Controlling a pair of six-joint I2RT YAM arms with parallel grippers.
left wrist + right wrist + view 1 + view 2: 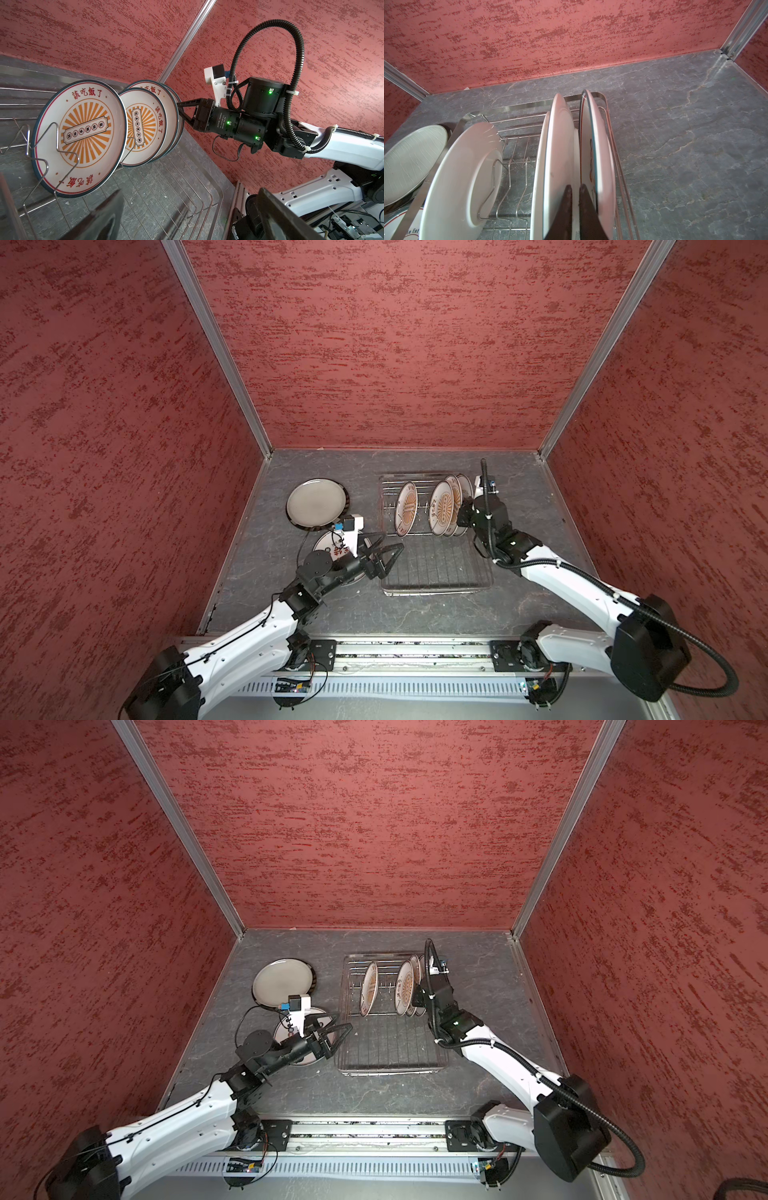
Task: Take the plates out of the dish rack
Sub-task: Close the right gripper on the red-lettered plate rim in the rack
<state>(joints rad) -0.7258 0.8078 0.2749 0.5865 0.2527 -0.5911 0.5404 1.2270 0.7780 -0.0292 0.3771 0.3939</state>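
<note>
Red mottled walls [415, 344] are enclosing a grey marbled tabletop [332, 614]. The right gripper [575, 186] is holding its jaws nearly shut at the rims of three white orange-sunburst plates [143, 126] standing on edge at the right end of the silver wire dish rack [436, 590]; whether a rim is pinched I cannot tell. Their discs are lying in line with the jaws, so freeing one is calling for a straight upward pull off the prongs [57, 137]. A lone sunburst plate [406, 508] is leaning further left in the rack. Beyond the rack's left rim, the left gripper [392, 540] is hovering wide open, farther from that cluster.
</note>
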